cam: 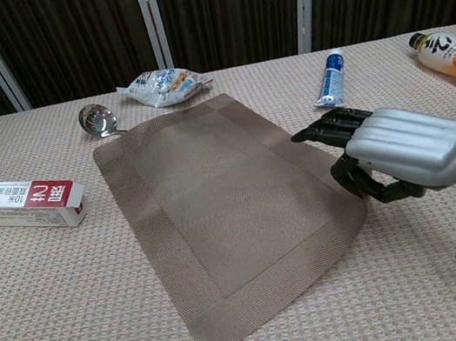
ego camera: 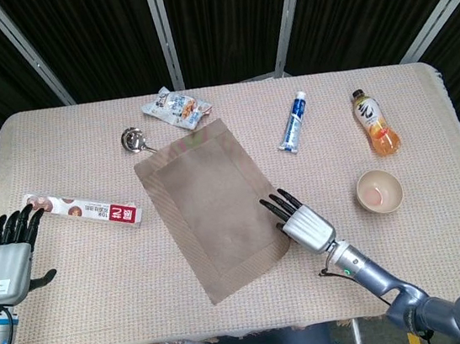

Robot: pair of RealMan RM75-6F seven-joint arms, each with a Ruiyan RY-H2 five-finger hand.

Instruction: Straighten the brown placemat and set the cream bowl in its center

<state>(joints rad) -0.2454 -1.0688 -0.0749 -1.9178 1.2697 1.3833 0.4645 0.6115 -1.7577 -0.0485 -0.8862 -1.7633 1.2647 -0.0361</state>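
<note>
The right hand [ego camera: 303,222] lies low over the table at the right edge of the brown placemat [ego camera: 209,204], palm down, with its dark fingers [ego camera: 279,206] stretched forward and a little apart. In the chest view the fingertips [cam: 314,131] reach to the mat's right border and the thumb curls underneath near the mat's lower right corner; whether the thumb has caught the edge cannot be told, and the hand holds nothing that shows. The left hand [ego camera: 8,256] is held well above the far left edge of the table, fingers straight and spread, empty, just below the end of a long white and red box [ego camera: 82,210] without touching it.

The placemat lies flat on the woven tablecloth [ego camera: 447,271] except for its bent-up lower right corner, and is turned askew, its long sides running slantwise from upper left to lower right, so its corners do not line up with the table's edges. It has a darker border band all round and a paler middle. Nothing stands on it.

The cream bowl [ego camera: 379,190] sits upright on the cloth to the right of the right hand, well apart from the mat, with a pinkish patch inside. Beyond it lies a bottle of orange drink [ego camera: 375,122] on its side. A blue and white tube [ego camera: 293,121] lies near the mat's upper right corner. A metal spoon [ego camera: 133,140] and a snack packet [ego camera: 175,109] lie just beyond the mat's top edge.
</note>
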